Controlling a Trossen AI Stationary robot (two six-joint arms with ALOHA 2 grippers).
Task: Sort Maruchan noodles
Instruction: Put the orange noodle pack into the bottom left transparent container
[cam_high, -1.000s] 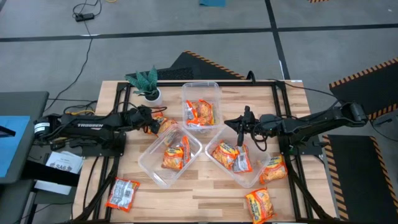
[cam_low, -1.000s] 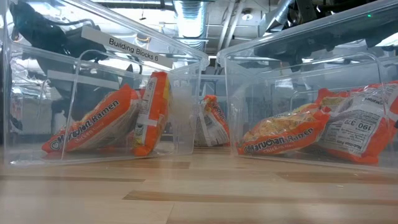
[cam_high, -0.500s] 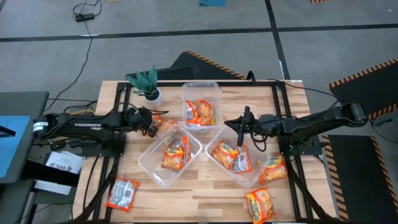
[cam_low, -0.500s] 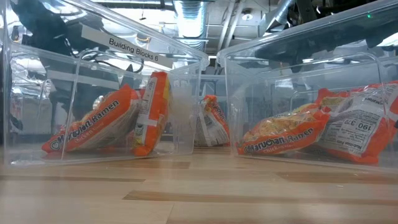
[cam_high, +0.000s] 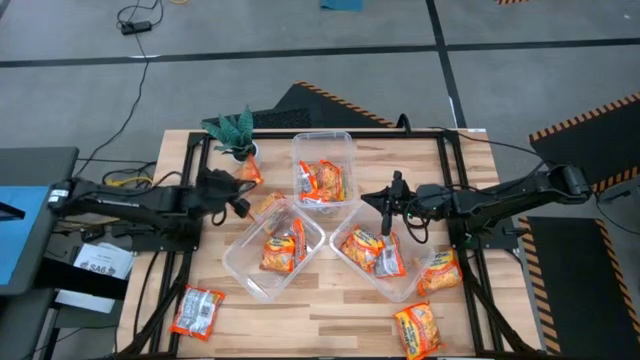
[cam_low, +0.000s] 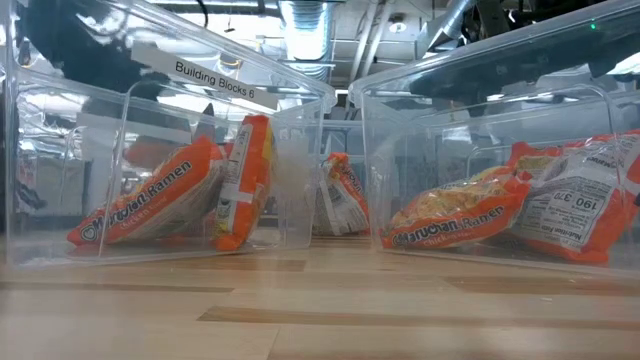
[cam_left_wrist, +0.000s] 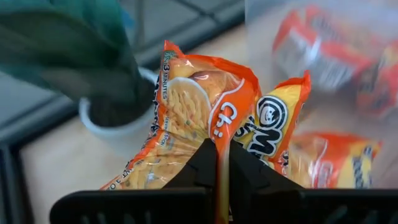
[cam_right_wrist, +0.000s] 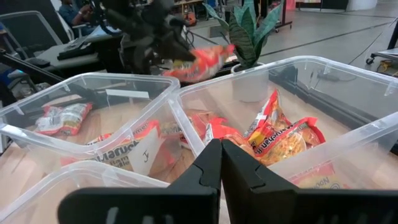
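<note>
My left gripper (cam_high: 238, 186) is shut on one orange Maruchan noodle packet (cam_high: 250, 170), raised beside the potted plant (cam_high: 235, 135). A second packet (cam_high: 266, 203) lies on the table just beneath and to its right. Three clear tubs, the far one (cam_high: 346, 140), the near left one (cam_high: 235, 262) and the near right one (cam_high: 340, 245), each hold packets. More packets lie loose on the wood at the near left (cam_high: 197, 311) and near right (cam_high: 418, 330), (cam_high: 440, 272). My right gripper (cam_high: 388, 203) hangs shut over the right tub, holding nothing. My left gripper pinches the packet by its thin edge (cam_left_wrist: 219, 138) between the two fingers (cam_left_wrist: 202, 163). It comes from the table's left, slanting a little downward. The packet (cam_right_wrist: 200, 62) stands out beyond the fingertips, lifted clear of the table.
The plant's white pot (cam_left_wrist: 118, 124) stands right next to the held packet. Black frame rails (cam_high: 190, 190) run along the table's left and right sides. Bare wood lies along the near edge between the loose packets.
My left gripper has risen and drawn back toward the table's left and far side, near the plant, turning as it went. One packet has come up with it, clear of the table. The other packet there stays on the wood.
</note>
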